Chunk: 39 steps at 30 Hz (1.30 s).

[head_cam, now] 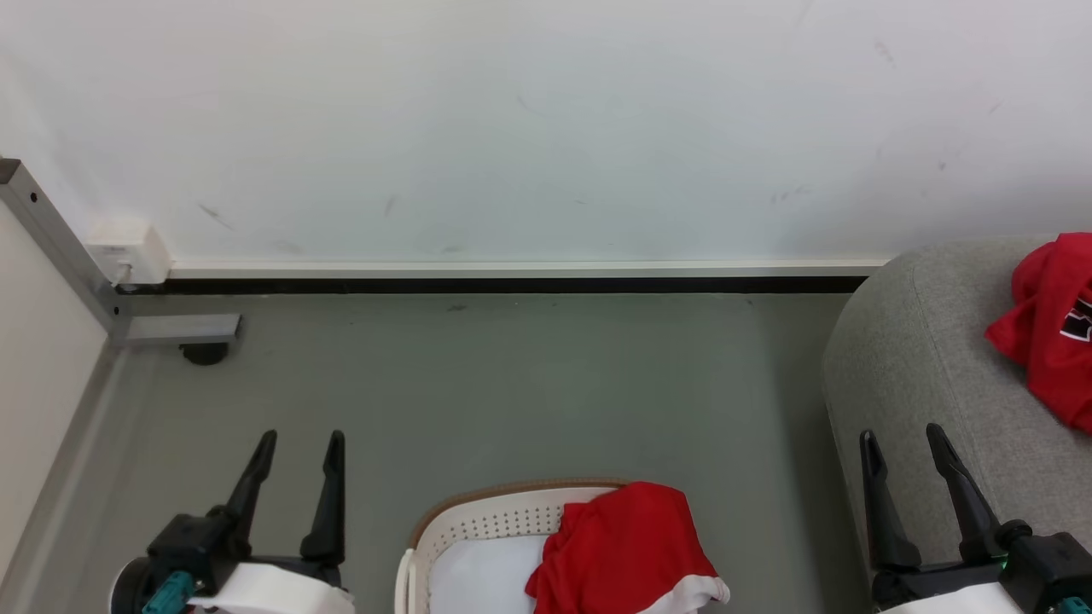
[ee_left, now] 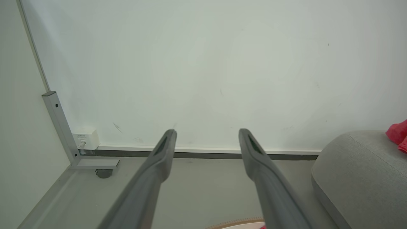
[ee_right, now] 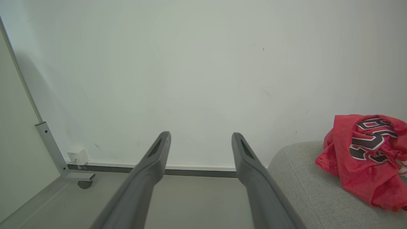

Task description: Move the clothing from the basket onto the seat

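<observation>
A red garment (head_cam: 627, 550) with a white band lies in the white basket (head_cam: 478, 520), draped over its right rim at the bottom centre of the head view. Another red garment (head_cam: 1049, 328) with black and white lettering lies crumpled on the grey seat (head_cam: 921, 358) at the right, also plain in the right wrist view as the garment (ee_right: 369, 159) on the seat (ee_right: 305, 190). My left gripper (head_cam: 299, 439) stands open left of the basket, holding nothing. My right gripper (head_cam: 903, 435) is open in front of the seat's near corner, empty too.
A white wall with a dark skirting strip (head_cam: 512, 277) runs across the back. A grey metal frame post with a caster (head_cam: 205, 350) and a small white box (head_cam: 128, 251) sit in the left corner. Grey floor (head_cam: 512, 384) lies between basket and wall.
</observation>
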Tool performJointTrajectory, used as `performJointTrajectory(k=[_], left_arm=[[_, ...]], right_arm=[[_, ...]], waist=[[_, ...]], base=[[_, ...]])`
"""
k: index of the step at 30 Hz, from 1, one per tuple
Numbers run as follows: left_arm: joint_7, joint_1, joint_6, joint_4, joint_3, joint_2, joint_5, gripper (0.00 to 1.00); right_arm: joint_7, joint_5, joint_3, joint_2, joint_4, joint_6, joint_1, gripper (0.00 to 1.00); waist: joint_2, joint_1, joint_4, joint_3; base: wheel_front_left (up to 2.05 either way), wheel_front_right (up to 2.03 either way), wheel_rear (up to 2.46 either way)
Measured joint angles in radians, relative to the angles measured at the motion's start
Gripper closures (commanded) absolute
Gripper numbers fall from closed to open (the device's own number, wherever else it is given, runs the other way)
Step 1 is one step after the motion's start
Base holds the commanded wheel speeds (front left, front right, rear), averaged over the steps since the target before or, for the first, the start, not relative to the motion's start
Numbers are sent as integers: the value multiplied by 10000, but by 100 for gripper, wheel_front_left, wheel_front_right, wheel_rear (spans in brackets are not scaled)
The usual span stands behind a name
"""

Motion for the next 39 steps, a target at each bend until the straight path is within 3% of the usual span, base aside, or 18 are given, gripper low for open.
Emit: performJointTrajectory(k=[12, 22, 39], left_arm=[[0, -67, -46, 71, -52, -52, 61, 0], [-2, -861, -48, 510, -972, 374, -232, 0], [656, -4034, -73, 4694, -4316, 1720, -1791, 0]], right_arm=[[-2, 15, -42, 2, 21, 0, -59, 0], [-2, -52, -280, 8, 40, 0, -722, 0], [-2, 773, -909, 4, -1149, 0, -2705, 0]], waist=[[0, 0, -147, 201], [1, 1, -730, 1172], [1, 2, -2376, 3840]], base=[[0, 0, 0], [0, 0, 0], [0, 0, 0]])
